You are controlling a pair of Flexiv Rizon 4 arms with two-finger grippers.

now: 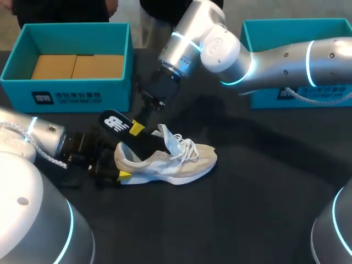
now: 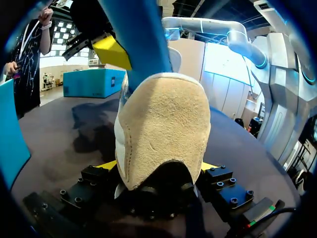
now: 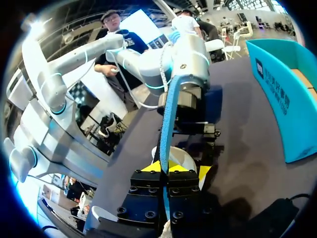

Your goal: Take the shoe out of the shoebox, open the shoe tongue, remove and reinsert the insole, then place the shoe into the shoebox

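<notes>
Heel of the shoe (image 1: pixel 165 162) sat pinched in your left gripper (image 1: pixel 120 168); just above the shoe, your right gripper (image 1: pixel 136 127) clamped the insole (image 1: pixel 115 122).

The shoe (image 1: pixel 170 162) was a beige-and-white sneaker with white laces. It stood upright on its sole on the tabletop, left of the middle, toe pointing toward the right edge. Its tongue (image 1: pixel 166 135) was raised. The left gripper (image 1: pixel 116 168) clamped the heel (image 2: pixel 163 129) from both sides.

The insole (image 1: pixel 116 123) was black on top with a white mark and blue underneath (image 2: pixel 138 34). One end sat in the shoe opening. The other end rose toward the far left. The right gripper (image 1: pixel 136 127) pinched it at mid-length.

The shoebox (image 1: pixel 66 88) was teal, open, with a brown cardboard floor. It stood at the far left corner.
</notes>
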